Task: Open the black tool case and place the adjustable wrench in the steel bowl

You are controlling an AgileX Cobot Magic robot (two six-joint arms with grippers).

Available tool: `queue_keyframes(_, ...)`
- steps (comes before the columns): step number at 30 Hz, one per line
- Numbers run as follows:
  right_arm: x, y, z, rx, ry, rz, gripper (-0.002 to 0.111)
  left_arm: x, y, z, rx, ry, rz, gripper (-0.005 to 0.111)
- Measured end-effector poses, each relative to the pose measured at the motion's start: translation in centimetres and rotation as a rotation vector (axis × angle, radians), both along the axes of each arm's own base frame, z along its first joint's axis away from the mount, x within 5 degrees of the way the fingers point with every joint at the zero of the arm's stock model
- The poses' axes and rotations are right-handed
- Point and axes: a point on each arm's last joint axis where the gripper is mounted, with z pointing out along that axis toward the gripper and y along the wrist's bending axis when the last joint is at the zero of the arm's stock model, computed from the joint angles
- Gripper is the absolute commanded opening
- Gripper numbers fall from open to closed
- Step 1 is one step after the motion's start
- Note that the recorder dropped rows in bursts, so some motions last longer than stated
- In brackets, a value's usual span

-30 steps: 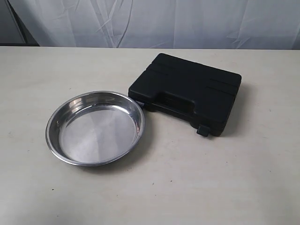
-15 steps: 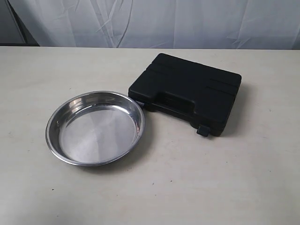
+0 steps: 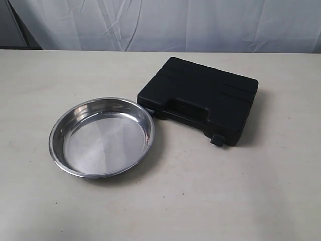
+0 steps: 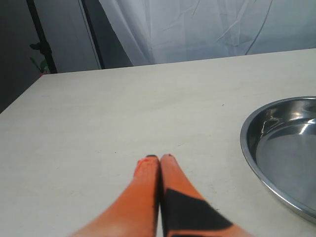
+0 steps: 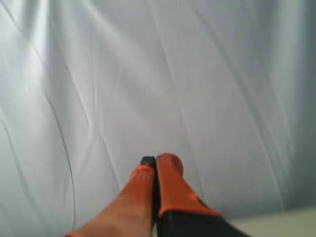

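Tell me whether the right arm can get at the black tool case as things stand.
Probably yes: nothing lies on the black tool case, and only the steel bowl sits by one corner. The right pincer, shut, points at the curtain.

Closed flat on the tabletop (image 3: 225,191), the black tool case (image 3: 200,95) hides its whole inside, the steel bowl (image 4: 289,155) runs off the left wrist view's edge, and the right end effector (image 5: 155,162) looks soft and blurred, its base cut off.
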Motion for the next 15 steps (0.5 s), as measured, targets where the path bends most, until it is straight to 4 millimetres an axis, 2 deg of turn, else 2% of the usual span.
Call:
queue_keyframes(3, 6.3, 0.5, -0.3, -0.085, 0.410, 0.082, -0.001, 0.0, 0.0, 0.0, 0.000, 0.000, 0.000, 0.000)
queue_keyframes(6, 13.4, 2.3, -2.6, -0.231, 0.799, 0.278, -0.001, 0.0, 0.0, 0.0, 0.000, 0.000, 0.000, 0.000)
queue_keyframes(7, 15.2, 3.3, -2.8, -0.266, 0.860, 0.354, -0.001, 0.0, 0.0, 0.0, 0.000, 0.000, 0.000, 0.000)
queue_keyframes(10, 20.6, 7.4, -5.7, -0.375, 1.052, 0.588, -0.001, 0.0, 0.0, 0.0, 0.000, 0.000, 0.000, 0.000)
queue_keyframes(11, 22.4, 9.2, -7.1, -0.418, 1.115, 0.665, -0.001, 0.0, 0.0, 0.0, 0.000, 0.000, 0.000, 0.000)
queue_keyframes(13, 24.6, 12.0, -9.6, -0.498, 1.204, 0.750, 0.004, 0.0, 0.0, 0.0, 0.000, 0.000, 0.000, 0.000)
queue_keyframes(15, 26.3, 14.5, -12.6, -0.596, 1.291, 0.813, 0.014, 0.0, 0.0, 0.0, 0.000, 0.000, 0.000, 0.000)
